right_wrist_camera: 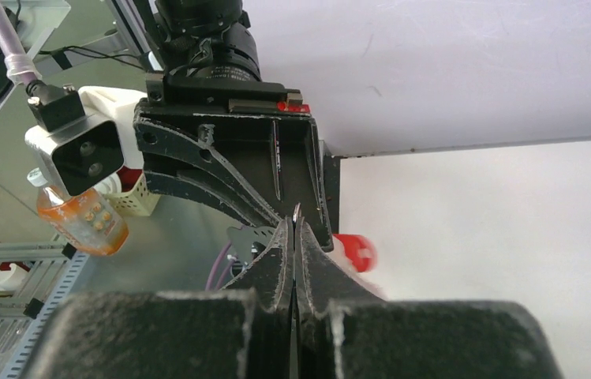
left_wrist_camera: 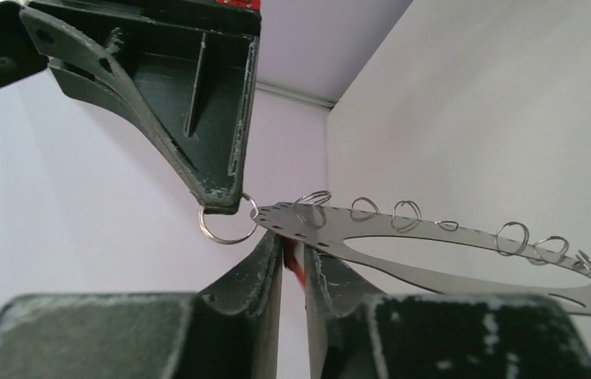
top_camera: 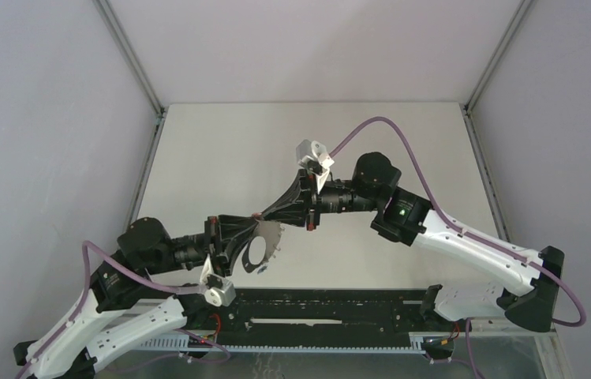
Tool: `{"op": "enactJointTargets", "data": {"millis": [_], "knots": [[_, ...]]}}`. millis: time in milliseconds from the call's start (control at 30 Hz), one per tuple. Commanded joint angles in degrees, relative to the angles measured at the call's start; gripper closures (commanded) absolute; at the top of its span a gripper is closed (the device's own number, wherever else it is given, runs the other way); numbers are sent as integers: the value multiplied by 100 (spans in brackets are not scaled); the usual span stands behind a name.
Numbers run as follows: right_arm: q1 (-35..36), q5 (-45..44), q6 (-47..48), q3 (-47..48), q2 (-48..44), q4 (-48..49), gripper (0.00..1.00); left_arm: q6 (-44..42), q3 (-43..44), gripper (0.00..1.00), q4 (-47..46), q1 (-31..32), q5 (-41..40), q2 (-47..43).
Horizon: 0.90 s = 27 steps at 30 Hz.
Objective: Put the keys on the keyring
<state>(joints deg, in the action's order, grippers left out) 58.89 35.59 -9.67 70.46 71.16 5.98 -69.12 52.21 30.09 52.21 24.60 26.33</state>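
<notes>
- Broadly, the pale tabletop [top_camera: 197, 158] carries nothing of the task; all the work hangs in the air above its near half, where the two arms meet tip to tip
- Next in size, the keyring [left_wrist_camera: 308, 225] is a flat grey metal oval with a large hole, held off the tabletop and tilted, with its narrow end at the meeting point of the two claws; small wire loops [left_wrist_camera: 406, 213] stand along its upper rim
- Right claw [right_wrist_camera: 293, 233]: fingers pressed together, pinching a thin split ring [left_wrist_camera: 226, 241] that touches the keyring's narrow end
- Left claw [left_wrist_camera: 293, 243]: fingers nearly together with a narrow gap, and the red key [left_wrist_camera: 295, 264] shows in that gap, so it looks to have let go of the key, just under the keyring's end; whether the keyring also rests on these fingertips I cannot tell
- A blue speck [top_camera: 263, 269] sits at the keyring's lower rim; it may be the blue key, but it is too small to say whether it is threaded on
- Step in hand, as I judge it: letting go of the red key so that the left claw can take a new grip
- The next move calls for a very fine alignment: the left fingers have to meet the key again while the right claw keeps the ring steady, with no tugging that would slip the ring out of its pinch
</notes>
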Motion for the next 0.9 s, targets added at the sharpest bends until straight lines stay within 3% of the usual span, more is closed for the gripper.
{"op": "enactJointTargets", "data": {"millis": [0,333,533,700,867], "knots": [[15,-289,-174,-92,-322,628,100,-592,-103,74,41,79,41,-48],[-137,-150,-526,-754,-638,1680,100,1155,470,58,85,79,40,52],[-189,292,-623,-881,-597,1899,100,2787,730,52,-228,80,-272,116],[-285,679,-714,-972,-560,2163,100,3737,859,52,-371,71,-449,269],[-299,969,-755,-977,-376,2193,100,4138,1199,57,-96,75,-170,623]]}}
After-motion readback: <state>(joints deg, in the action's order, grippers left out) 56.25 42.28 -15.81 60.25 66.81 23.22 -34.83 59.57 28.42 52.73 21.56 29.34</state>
